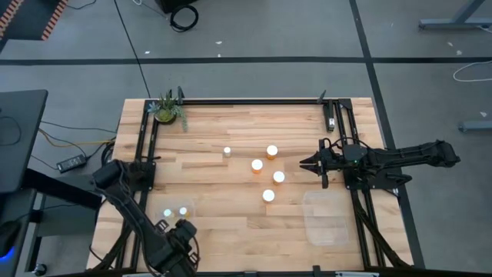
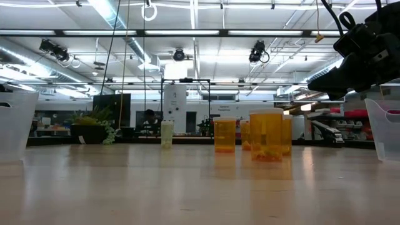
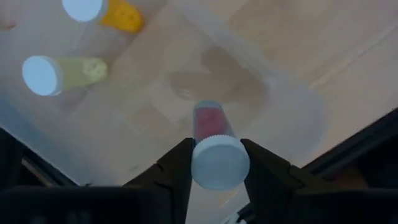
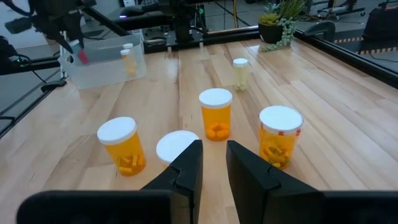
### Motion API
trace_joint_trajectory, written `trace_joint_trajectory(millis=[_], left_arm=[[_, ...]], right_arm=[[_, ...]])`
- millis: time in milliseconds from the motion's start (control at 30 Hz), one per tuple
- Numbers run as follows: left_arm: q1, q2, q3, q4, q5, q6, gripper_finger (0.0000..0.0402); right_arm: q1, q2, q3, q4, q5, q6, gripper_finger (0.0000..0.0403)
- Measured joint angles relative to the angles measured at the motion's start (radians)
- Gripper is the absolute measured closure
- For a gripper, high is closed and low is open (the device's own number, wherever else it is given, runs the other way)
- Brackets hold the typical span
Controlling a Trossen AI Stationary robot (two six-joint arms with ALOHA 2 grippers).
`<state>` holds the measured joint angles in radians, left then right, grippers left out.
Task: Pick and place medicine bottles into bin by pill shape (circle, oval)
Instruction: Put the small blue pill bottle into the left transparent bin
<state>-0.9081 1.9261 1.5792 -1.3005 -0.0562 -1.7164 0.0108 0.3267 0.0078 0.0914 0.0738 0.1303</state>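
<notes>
My left gripper pinches one small clear white-capped bottle with red pills over the clear plastic bin, where two more capped bottles lie below my fingers. My right gripper hovers with its fingers narrowly apart, holding nothing. Ahead of it stand four orange white-capped bottles and one small whitish bottle beyond them.

a robotics lab or industrial workshop hall: long fluorescent ceiling lights and exposed ducts overhead, grey concrete floor marked with dark tape lines, loose cables lying about, a butcher-block wooden table framed in black rails, equipment racks beyond.
</notes>
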Motion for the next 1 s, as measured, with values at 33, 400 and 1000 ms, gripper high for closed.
trace_joint_trajectory(millis=[33,400,1000], left_arm=[[-0.002,0.002,0.000,-0.006,0.001,0.000,0.0261],[-0.017,0.000,-0.142,0.069,0.043,0.004,0.0273],[-0.015,-0.002,-0.185,0.119,0.098,0.021,0.0256]], right_arm=[[0.000,0.000,0.000,0.000,0.000,0.000,0.0324],[0.000,0.000,0.000,0.000,0.000,0.000,0.0324],[0.000,0.000,0.000,0.000,0.000,0.000,0.0324]])
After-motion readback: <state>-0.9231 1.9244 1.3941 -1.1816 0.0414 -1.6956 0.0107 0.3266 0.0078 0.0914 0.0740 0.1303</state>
